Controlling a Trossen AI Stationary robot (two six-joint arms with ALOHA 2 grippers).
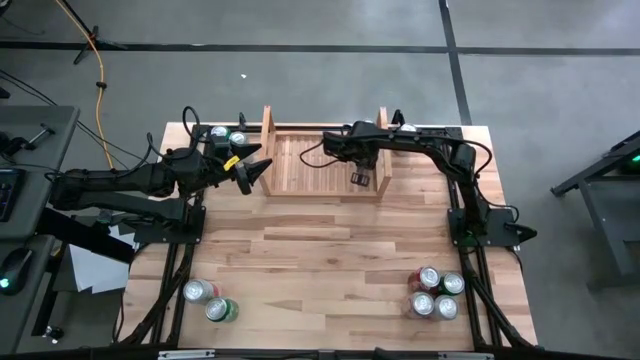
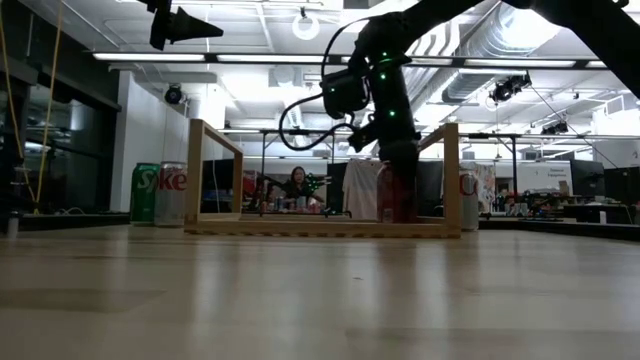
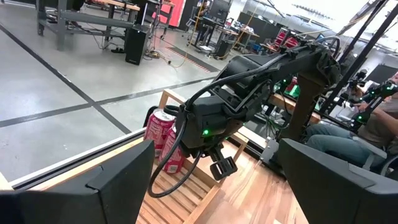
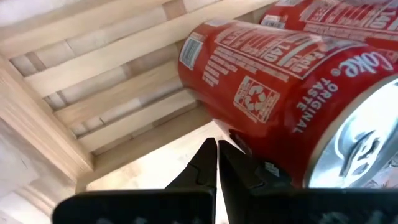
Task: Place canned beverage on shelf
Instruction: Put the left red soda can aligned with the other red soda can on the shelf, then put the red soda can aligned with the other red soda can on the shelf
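A: Progress check, anyone? We're looking at the shelf (image 1: pixel 310 165) at the back of the table (image 1: pixel 330 260), and our right gripper (image 1: pixel 360 179) is hanging over its right end.

B: We'd call one can done. The red Coke can (image 4: pixel 273 81) stands on the slats just beside the right gripper, whose jaws are pressed together on nothing in the right wrist view. So that can looks delivered, not held. A second red can (image 4: pixel 336 18) shows right behind it, though we can't tell if that one's on the shelf or past the side board.

A: And our left gripper (image 1: pixel 250 172)?

B: Hovering just off the shelf's left board, jaws spread wide, empty.

A: Counts from above?

B: Two cans (image 1: pixel 228 135) behind the left board, one green Sprite and one silver, per the low view. Two more (image 1: pixel 210 300) at the front left, a silver and a green. Four (image 1: pixel 436 293) clustered front right. So we reckon plenty are left, and the shelf's slats are mostly bare.
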